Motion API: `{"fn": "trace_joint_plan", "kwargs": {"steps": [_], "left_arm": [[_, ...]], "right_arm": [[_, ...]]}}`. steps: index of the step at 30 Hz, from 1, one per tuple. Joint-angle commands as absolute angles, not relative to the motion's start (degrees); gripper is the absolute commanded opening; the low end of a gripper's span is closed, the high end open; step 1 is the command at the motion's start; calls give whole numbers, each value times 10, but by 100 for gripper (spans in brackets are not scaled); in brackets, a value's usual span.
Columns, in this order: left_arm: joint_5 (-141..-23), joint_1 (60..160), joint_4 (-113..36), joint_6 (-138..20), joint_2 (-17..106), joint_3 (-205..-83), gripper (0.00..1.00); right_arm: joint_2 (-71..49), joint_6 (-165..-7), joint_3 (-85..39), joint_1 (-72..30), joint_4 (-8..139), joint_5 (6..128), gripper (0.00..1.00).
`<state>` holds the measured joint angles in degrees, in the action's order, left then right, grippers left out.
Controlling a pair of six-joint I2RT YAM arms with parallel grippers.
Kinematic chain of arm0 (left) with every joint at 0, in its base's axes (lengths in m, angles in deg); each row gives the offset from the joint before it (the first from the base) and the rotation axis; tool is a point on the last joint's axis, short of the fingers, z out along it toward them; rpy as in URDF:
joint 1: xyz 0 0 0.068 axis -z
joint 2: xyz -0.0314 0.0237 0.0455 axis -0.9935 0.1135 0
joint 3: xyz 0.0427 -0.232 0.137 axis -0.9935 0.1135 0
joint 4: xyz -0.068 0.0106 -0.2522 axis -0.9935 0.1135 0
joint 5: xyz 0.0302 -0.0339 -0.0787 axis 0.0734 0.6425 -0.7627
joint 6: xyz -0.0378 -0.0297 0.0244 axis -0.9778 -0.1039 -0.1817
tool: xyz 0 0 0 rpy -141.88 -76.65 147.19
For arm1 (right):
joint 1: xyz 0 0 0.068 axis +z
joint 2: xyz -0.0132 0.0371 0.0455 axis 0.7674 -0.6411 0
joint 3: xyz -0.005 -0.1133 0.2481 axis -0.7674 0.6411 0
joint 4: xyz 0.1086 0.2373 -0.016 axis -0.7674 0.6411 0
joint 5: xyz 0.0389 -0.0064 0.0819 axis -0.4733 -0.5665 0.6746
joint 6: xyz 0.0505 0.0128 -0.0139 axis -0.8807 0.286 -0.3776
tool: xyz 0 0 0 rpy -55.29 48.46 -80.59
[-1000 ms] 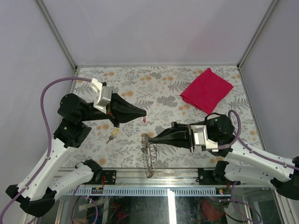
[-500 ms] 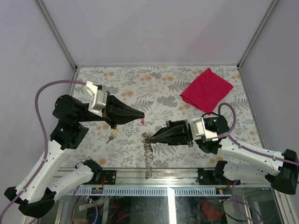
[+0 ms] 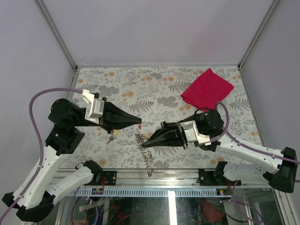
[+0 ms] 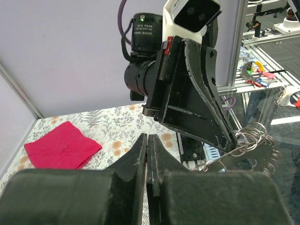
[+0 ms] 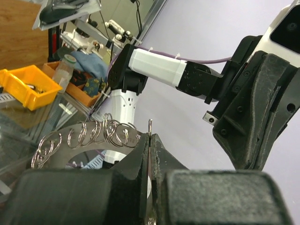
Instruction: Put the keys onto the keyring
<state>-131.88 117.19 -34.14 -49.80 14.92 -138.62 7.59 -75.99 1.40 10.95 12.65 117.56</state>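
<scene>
Left hand [image 3: 138, 123] pinches the red key [image 3: 139, 126]. Right hand [image 3: 145, 145] grips the keyring [image 3: 147, 161]; yellow key [image 3: 111, 138] lies on the counter [image 3: 159, 89]

Between the left gripper [image 3: 139, 123] and the right gripper [image 3: 144, 145] only a narrow gap is found at mid-table, and it is partly taken up by the red key [image 3: 139, 125] pinched in the left one. The near side is barred by the chain of rings [image 3: 148, 161] clamped in the right gripper and run toward the near edge. A brass key [image 3: 111, 138] is seen under the left arm. Behind both arms the table [image 3: 154, 89] is open to the back wall, save for the red cloth [image 3: 207, 90] spread flat at far right. The sides are closed by enclosure walls [image 3: 28, 56].
</scene>
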Motion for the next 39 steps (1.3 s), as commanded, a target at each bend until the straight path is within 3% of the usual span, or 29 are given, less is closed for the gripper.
{"fn": "trace_joint_plan", "kwargs": {"steps": [1, 9, 17, 26, 39], "left_arm": [[-1331, 1174, -319, -474, 144, -1400, 0], [-1335, 1174, -319, -473, 150, -1404, 0], [-1336, 1174, -316, -470, 162, -1411, 0], [-1319, 1174, -301, -477, 177, -1423, 0], [-1259, 1174, -407, -599, 174, -1392, 0]], "right_arm": [[88, -629, -53, 114, 233, 1197, 0], [107, -438, -123, 114, 485, 1175, 0], [119, -379, -146, 115, 565, 1156, 0], [131, -552, -159, 114, 559, 1013, 0], [195, -764, -120, 114, 553, 913, 0]]}}
